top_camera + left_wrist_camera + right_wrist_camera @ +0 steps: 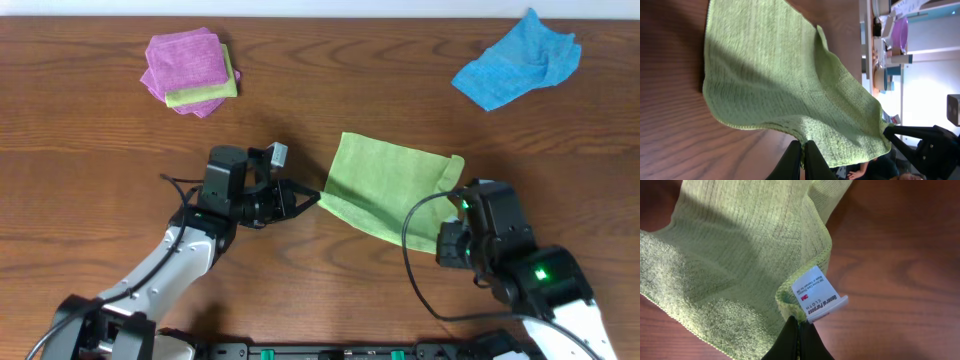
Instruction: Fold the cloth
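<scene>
Mid-table, left gripper (312,197) and right gripper (799,326) pinch the cloth (385,185) (one corner each).

1. My overhead camera looks straight down on the table (300,80) from well above. It takes in the far edge and both arms at the near edge.
2. My left wrist camera sits low behind the left gripper (804,160). It faces across the cloth (770,75) toward the right edge, very close.
3. My right wrist camera looks steeply down past the right gripper (799,342), close on the cloth's tagged corner.
4. All three views share the cloth, mid-table toward the near edge.
</scene>
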You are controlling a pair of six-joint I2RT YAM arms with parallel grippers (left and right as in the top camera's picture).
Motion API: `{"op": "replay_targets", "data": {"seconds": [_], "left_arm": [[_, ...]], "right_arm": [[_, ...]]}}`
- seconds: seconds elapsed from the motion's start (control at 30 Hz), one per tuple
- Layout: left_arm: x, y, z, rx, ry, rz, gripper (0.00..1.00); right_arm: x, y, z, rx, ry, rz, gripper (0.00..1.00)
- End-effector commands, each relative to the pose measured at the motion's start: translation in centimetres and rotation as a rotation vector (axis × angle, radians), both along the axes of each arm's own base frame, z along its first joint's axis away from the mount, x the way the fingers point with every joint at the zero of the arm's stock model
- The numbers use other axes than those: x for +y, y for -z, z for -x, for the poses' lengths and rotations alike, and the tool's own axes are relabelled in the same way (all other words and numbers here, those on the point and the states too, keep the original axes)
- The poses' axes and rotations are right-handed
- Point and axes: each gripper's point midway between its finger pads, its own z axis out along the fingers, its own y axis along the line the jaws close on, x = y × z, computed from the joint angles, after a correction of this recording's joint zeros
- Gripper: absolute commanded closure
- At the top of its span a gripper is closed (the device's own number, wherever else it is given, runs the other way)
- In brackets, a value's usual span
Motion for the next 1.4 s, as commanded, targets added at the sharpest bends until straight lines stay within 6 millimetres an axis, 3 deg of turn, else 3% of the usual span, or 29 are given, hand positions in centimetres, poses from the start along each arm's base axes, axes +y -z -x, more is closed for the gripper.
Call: {"op": "replay_targets", "data": {"seconds": [0.0, 0.1, 0.17, 0.43, 0.63, 0.77, 0.97, 1.2, 1.37], "left_arm": [[-0.9, -0.3, 1.0, 0.002, 0.041, 0.010, 0.94], [-1.4, -0.4, 1.4, 0.010, 0.057, 0.015, 0.94], [-1.3, -0.4, 1.2, 0.009, 0.050, 0.016, 0.94], [-0.4, -1.1, -1.0, -0.032, -0.027, -0.005, 0.94], [0.7, -3.6, -5.3, -0.152, -0.158, -0.058, 0.94], [1.4, -5.0, -8.1, -0.225, -0.205, -0.087, 0.94], [2.6, -6.5, -13.2, -0.313, -0.256, -0.109, 0.94], [3.3, -9.5, -19.3, -0.429, -0.281, -0.117, 0.94], [4.5, -12.0, -21.4, -0.502, -0.298, -0.121, 0.94]], "right_arm": [[-0.8, 0.1, 0.5, 0.007, 0.072, 0.003, 0.99], [-0.9, 0.8, 0.9, 0.031, 0.092, 0.002, 0.99], [-0.7, 0.7, 0.1, 0.002, 0.091, -0.007, 0.99], [1.3, -0.7, -6.8, -0.202, 0.010, -0.009, 0.99], [4.1, 0.1, -13.3, -0.312, -0.031, -0.062, 0.99], [5.3, -0.6, -16.7, -0.394, -0.043, -0.083, 0.99], [6.2, -3.5, -22.5, -0.542, -0.059, -0.040, 0.99], [6.4, -6.3, -30.4, -0.628, -0.086, 0.042, 0.99], [6.6, -10.1, -33.1, -0.711, -0.108, 0.068, 0.99]]}}
